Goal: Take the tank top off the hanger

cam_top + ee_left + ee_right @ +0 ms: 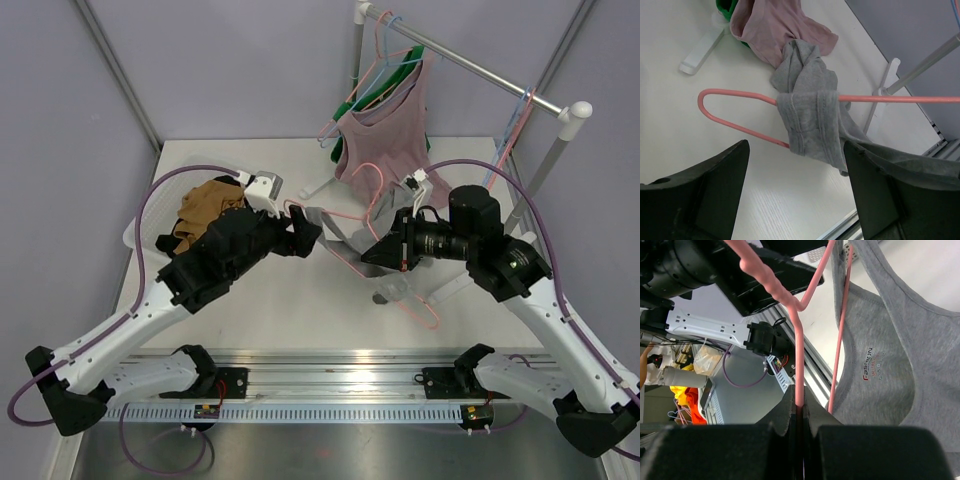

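Top view: the right arm (470, 240) covers the right part of the grey tank top (335, 228) and the middle of the pink hanger (434, 322). The left arm (215, 260) hides the near part of the brown garment (203, 205).

Left wrist view: the hanger's bar disappears inside the tank top's fold and runs off the right edge.

Right wrist view: the tank top's printed label (872, 365) reads "Fashion". The hanger's wires leave the top edge.

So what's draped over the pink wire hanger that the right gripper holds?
A grey fabric tank top is folded over both bars of the pink wire hanger; the wire beneath the fabric is covered. The right gripper pinches the wire.
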You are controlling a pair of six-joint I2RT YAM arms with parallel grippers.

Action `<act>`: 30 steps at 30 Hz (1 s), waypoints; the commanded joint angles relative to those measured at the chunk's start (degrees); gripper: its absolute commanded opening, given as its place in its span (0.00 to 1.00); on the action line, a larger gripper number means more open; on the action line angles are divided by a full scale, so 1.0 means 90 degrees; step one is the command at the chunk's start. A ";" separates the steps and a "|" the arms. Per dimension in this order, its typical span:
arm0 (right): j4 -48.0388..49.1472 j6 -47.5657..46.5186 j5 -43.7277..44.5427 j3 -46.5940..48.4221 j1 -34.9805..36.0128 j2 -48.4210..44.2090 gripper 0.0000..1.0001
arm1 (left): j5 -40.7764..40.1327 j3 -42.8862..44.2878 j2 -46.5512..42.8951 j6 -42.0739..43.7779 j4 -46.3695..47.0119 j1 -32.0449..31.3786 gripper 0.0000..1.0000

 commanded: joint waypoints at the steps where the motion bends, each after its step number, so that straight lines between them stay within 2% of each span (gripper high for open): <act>1: 0.0499 0.0013 -0.0353 -0.0012 0.0106 -0.0195 0.00 | -0.0391 0.0024 0.0134 0.0058 0.0544 -0.0040 0.75; 6: 0.0626 0.0082 -0.0530 -0.0052 0.0155 -0.0176 0.00 | -0.0294 -0.0015 0.0271 0.0048 0.0720 -0.0040 0.75; 9: 0.0606 0.0082 -0.0520 -0.0061 0.0165 -0.0156 0.00 | -0.0264 -0.0005 0.0349 0.0058 0.0768 -0.0040 0.61; 10: 0.0606 0.0072 -0.0520 -0.0061 0.0175 -0.0166 0.00 | -0.0274 -0.0005 0.0349 0.0058 0.0769 -0.0040 0.45; 13: 0.0432 -0.0132 -0.0403 -0.0052 0.0175 -0.0205 0.00 | -0.0371 0.0053 0.0340 0.0048 0.0691 -0.0040 0.24; 14: 0.0334 -0.0307 -0.0238 -0.0052 0.0175 -0.0215 0.00 | -0.0488 0.0044 0.0291 0.0048 0.0613 -0.0040 0.13; 17: -0.0057 -0.0697 -0.0090 -0.0061 0.0175 -0.0254 0.00 | -0.0976 -0.0014 0.0097 -0.0040 0.0310 -0.0040 0.00; 25: -0.0732 -0.1636 -0.1191 -0.0237 0.0175 -0.0673 0.00 | -0.3260 -0.0064 -0.0724 -0.0665 -0.1357 0.0038 0.00; 30: -0.0343 -0.1851 -0.1886 -0.0461 0.0175 -0.1132 0.00 | -0.3312 -0.0093 -0.1017 -0.0899 -0.2004 0.0575 0.00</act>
